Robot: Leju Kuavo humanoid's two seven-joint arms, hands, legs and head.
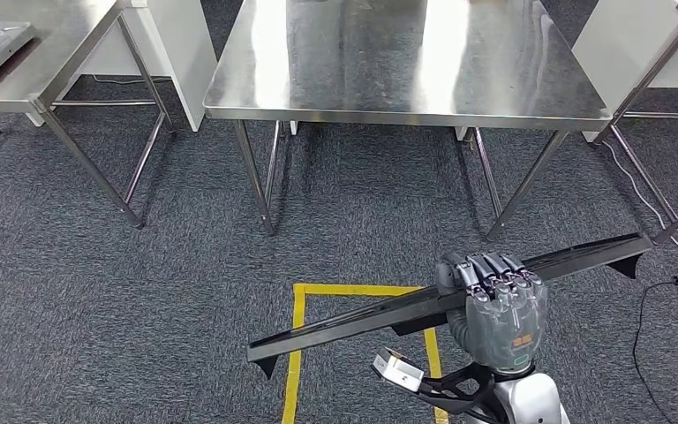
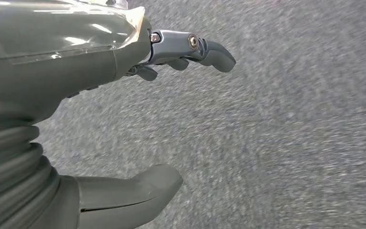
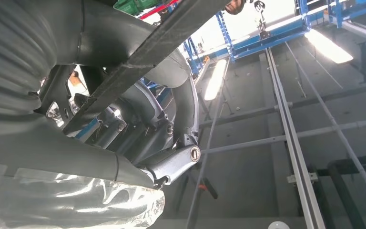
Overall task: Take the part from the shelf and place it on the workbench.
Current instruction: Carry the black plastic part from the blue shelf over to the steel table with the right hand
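Right hand [image 1: 494, 305] grips the long black plastic strip part [image 1: 344, 329] near mid-length — axis eight-to-two o'clock; steel workbench [image 1: 406, 88] at twelve; left hand [image 2: 124, 71] hangs empty, fingers apart.

The right robot hand [image 1: 494, 305] hides the middle of the long black part [image 1: 335, 331].

I am seeing dark grey carpet [image 1: 141, 291] covering the floor, with yellow tape lines [image 1: 298, 353] running across it. Three steel tables are standing ahead: a large middle table [image 1: 406, 62] and side tables [image 1: 44, 53] flanking it. Ceiling strip lights [image 3: 326, 47] are glowing overhead.
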